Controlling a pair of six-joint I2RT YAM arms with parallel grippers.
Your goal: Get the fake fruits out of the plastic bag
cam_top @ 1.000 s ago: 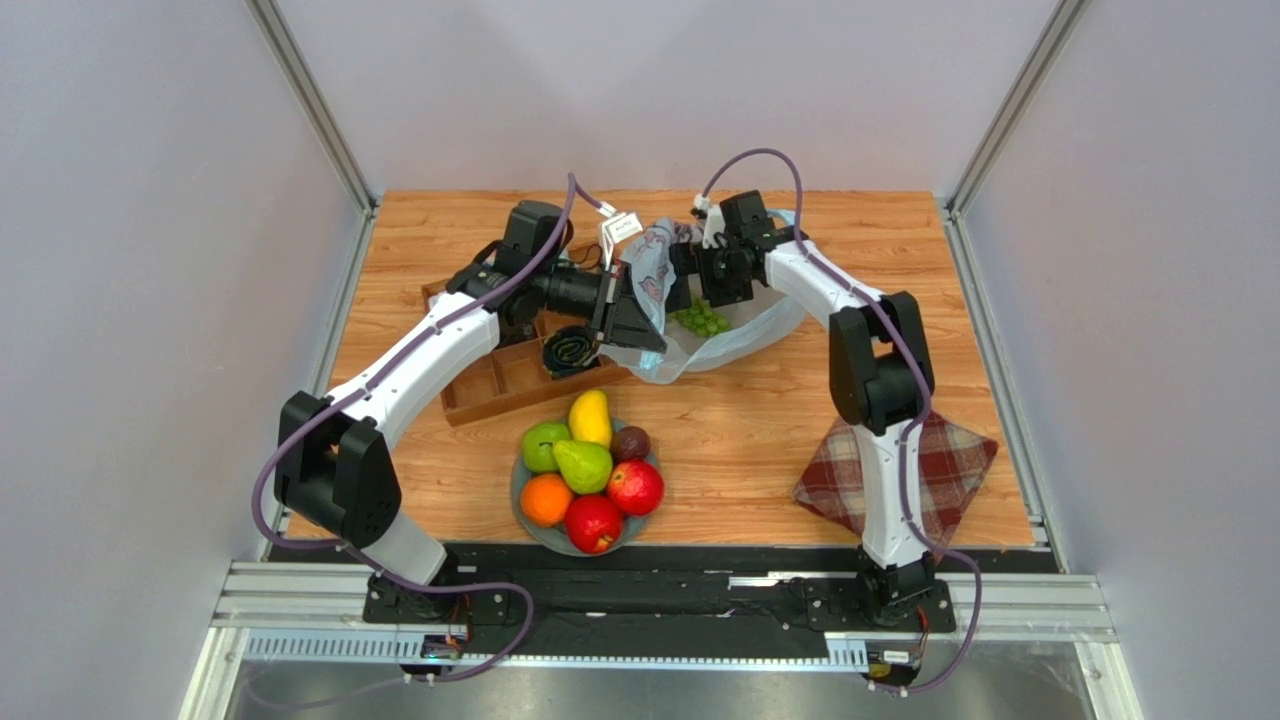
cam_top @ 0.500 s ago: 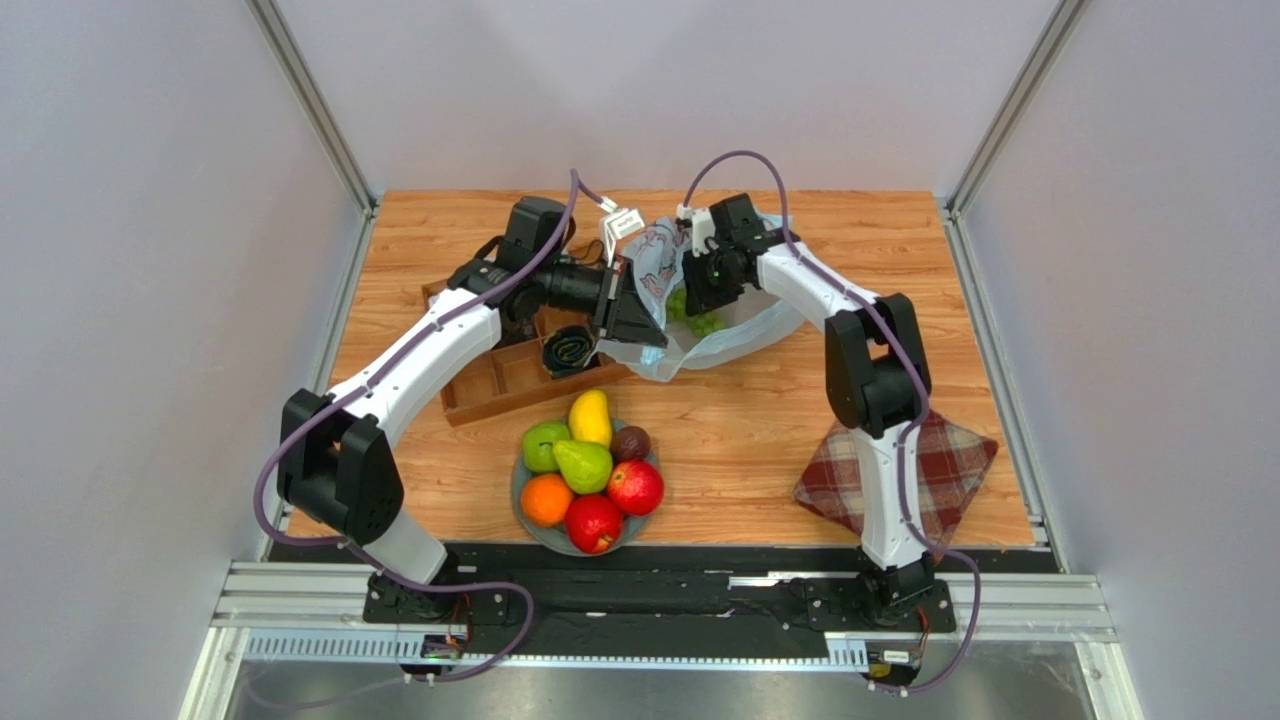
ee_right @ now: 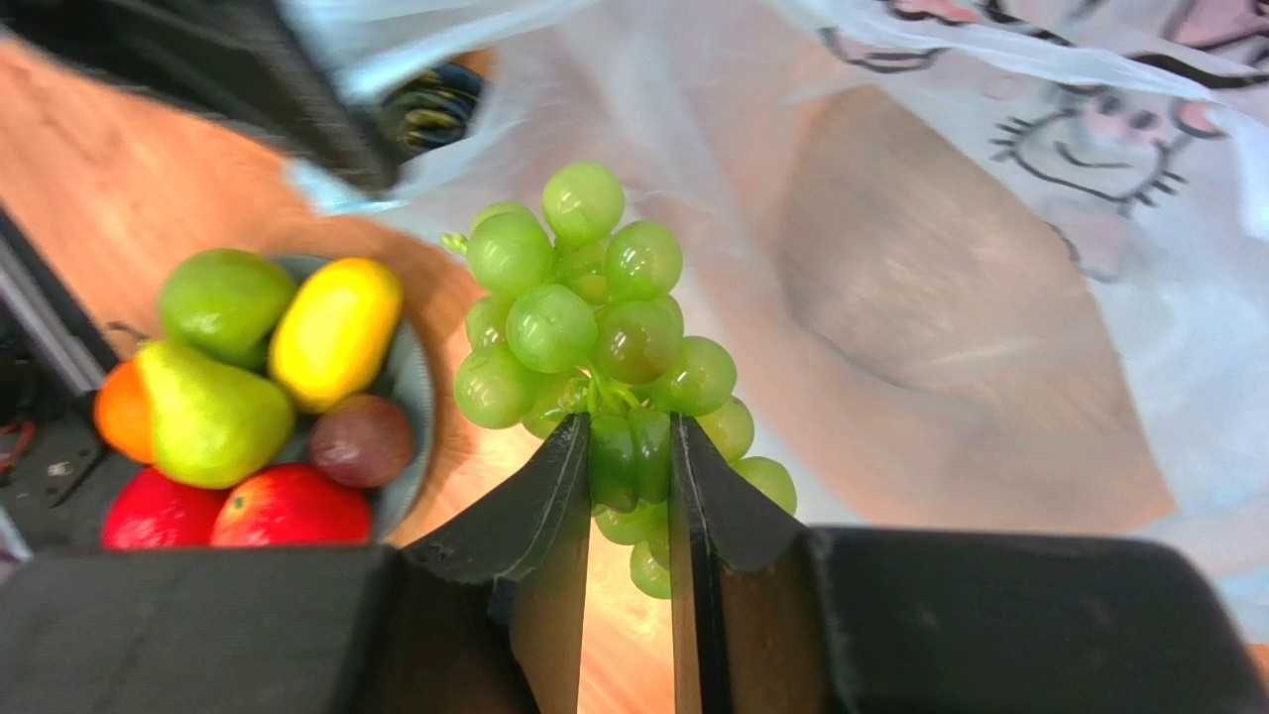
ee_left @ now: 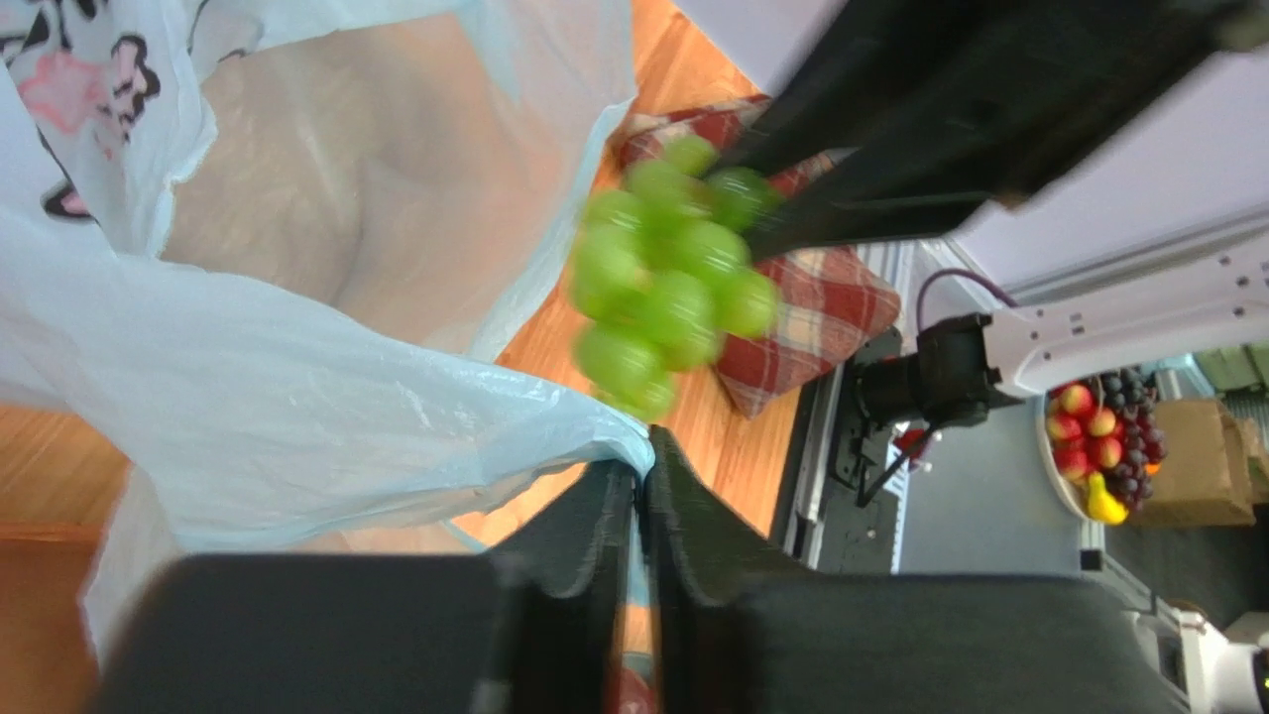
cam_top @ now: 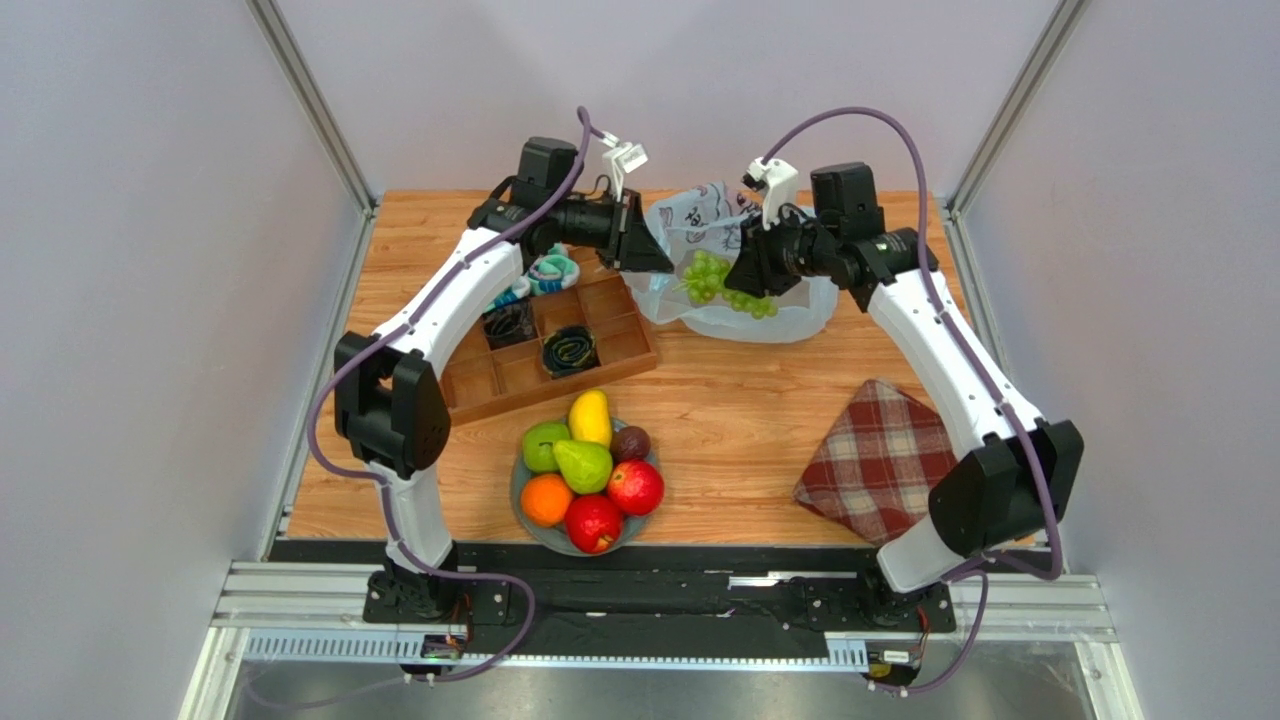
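Seen from above, a wooden tabletop was shown with two robot arms reaching toward its far edge. The pale-blue plastic bag was slumped near the middle of the far edge, its mouth spread open. One edge of the bag was pinched in the left gripper, whose fingers were pressed tight together on the thin film. The green grape bunch was clamped between the nearly closed fingers of the right gripper and was held at the bag's mouth, above the crumpled plastic. The other fake fruits were heaped on a grey plate by the middle of the near edge. A red plaid cloth was laid toward the near right corner, and a wooden compartment tray was set toward the left edge
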